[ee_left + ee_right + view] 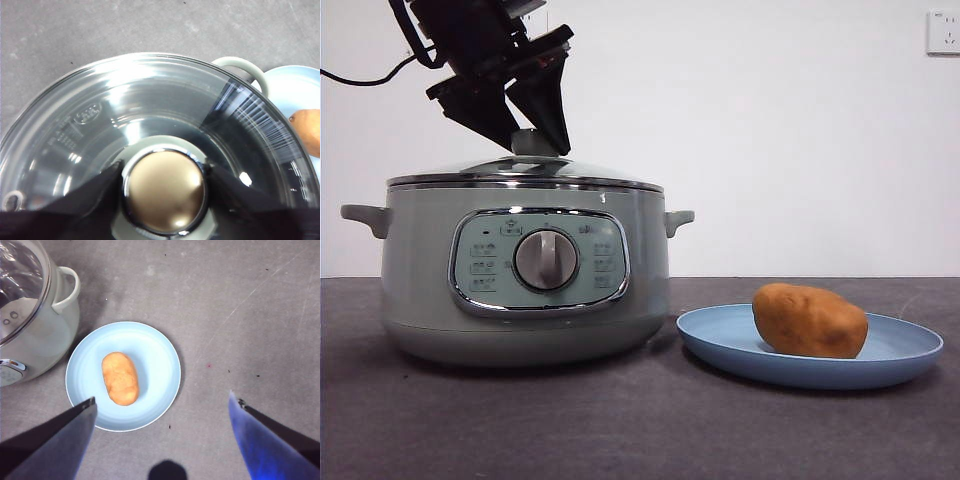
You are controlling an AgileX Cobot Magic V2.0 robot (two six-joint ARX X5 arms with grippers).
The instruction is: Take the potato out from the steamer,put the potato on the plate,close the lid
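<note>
Sitting squarely on the steamer, the lid looks seated all round, its steel rim level on the pot's edge. The left gripper stands over it from above, one black jaw on each side of the round green knob; in the left wrist view the jaws flank the knob closely, but whether they press it or merely bracket it I cannot tell. The potato lies on the blue plate, just right of the steamer, near the plate's middle. The right gripper hovers high above the plate with jaws spread wide and nothing between them.

Judged from this, the task is at its last step or done. The lid is glass (stiff, fairly heavy, breakable, and slick on the dome), so the knob is the only sensible hold. Its tan-gold top looks smooth; gripping its green sides seems safer.
</note>
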